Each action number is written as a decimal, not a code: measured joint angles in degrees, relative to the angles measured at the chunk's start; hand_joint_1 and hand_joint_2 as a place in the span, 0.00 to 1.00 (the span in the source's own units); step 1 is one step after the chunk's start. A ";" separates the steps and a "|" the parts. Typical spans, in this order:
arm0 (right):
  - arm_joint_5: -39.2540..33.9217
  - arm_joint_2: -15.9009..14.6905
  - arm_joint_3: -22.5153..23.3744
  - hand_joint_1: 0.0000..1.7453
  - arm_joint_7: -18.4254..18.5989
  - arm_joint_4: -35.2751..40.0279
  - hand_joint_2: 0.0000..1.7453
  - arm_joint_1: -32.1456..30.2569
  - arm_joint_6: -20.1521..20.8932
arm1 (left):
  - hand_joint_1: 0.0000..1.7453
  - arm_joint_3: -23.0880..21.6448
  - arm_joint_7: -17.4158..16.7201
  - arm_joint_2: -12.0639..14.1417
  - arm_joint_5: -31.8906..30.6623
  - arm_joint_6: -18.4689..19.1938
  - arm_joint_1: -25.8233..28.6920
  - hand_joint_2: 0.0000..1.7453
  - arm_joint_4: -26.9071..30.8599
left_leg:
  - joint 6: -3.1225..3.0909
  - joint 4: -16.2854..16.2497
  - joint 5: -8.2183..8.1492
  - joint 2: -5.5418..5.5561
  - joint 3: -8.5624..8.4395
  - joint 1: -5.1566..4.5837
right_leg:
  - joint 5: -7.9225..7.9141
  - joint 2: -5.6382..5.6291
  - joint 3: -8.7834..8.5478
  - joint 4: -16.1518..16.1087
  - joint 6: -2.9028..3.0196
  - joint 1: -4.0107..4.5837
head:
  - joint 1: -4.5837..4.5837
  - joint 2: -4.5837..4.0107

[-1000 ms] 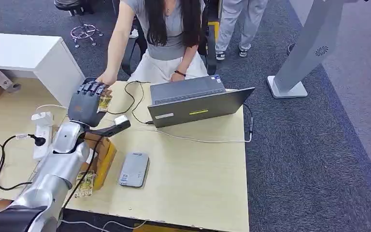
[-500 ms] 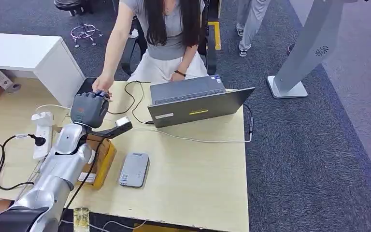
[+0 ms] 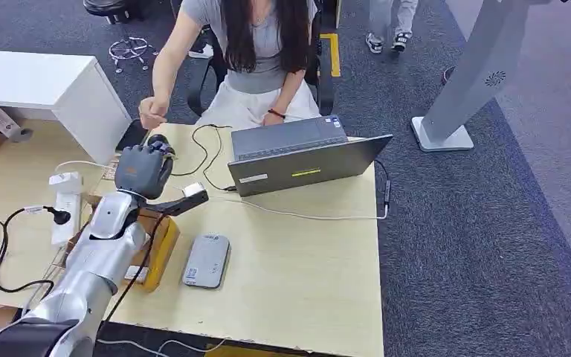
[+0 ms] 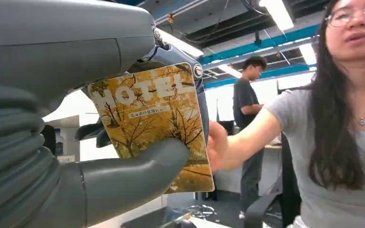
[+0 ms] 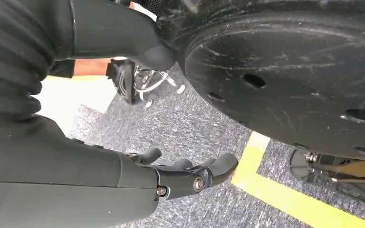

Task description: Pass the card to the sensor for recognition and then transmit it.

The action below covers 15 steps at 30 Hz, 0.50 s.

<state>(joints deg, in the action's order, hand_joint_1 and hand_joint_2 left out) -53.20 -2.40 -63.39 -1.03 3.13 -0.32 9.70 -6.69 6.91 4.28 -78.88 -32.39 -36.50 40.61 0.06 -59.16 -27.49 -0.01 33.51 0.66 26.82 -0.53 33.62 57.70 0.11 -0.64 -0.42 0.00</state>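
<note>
An office: wooden desk (image 3: 305,260), open laptop (image 3: 305,156), grey carpet (image 3: 491,223), ceiling strip lights (image 4: 280,12)

Head view evenly lit, bright overhead light, soft short shadows under laptop (image 3: 305,160), sharp focus, left wrist view backlit, ceiling light strips (image 4: 280,14) blown out, bkgd soft, right wrist view dim, near parts blurred

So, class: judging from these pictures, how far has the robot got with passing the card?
Done: the left hand grips the card. In hand: it holds it up at the table's far edge, the person's hand close by. Left: scanning at the sensor, then the handover.
</note>
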 joint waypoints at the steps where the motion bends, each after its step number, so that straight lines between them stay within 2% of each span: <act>1: 0.00 0.00 -0.02 0.00 0.00 0.02 1.00 -0.01 0.00 | 1.00 -0.20 0.00 -0.13 0.02 0.09 0.08 1.00 0.00 | 0.00 0.00 0.00 0.00 0.00 0.00 | 0.00 0.00 0.00 0.00 0.00 0.00 | 0.00 0.00; 5: -0.28 -0.04 -0.09 0.00 0.02 0.20 1.00 -0.01 -0.02 | 1.00 -1.13 0.41 -0.52 0.76 0.09 0.58 1.00 0.35 | 0.00 0.00 0.00 0.00 0.00 0.00 | 0.00 0.00 0.00 0.00 0.00 0.00 | 0.00 0.00; 8: -0.83 -0.04 -0.09 0.00 0.02 0.22 1.00 -0.03 -0.04 | 1.00 -2.12 1.09 -0.96 1.42 0.24 2.33 1.00 2.82 | -0.01 0.00 -0.01 -0.01 0.00 0.00 | 0.00 0.00 0.00 0.00 0.00 0.00 | 0.02 0.00; 15: -2.16 -0.02 -0.09 0.00 -0.02 0.22 1.00 -0.17 -0.11 | 1.00 -7.24 0.02 -2.43 0.90 2.93 9.97 1.00 15.76 | -0.14 0.00 -0.10 0.01 0.02 -0.02 | 0.06 0.02 0.00 -0.02 -0.07 -0.03 | 0.02 0.00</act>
<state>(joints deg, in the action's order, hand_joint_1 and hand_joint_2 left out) -55.36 -2.43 -63.47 -1.05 3.34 -0.49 9.60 -13.93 6.93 1.86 -77.99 -29.46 -26.53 56.37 -0.08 -59.16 -27.59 0.00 33.54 0.64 26.88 -0.51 33.61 57.68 0.04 -0.66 -0.39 0.00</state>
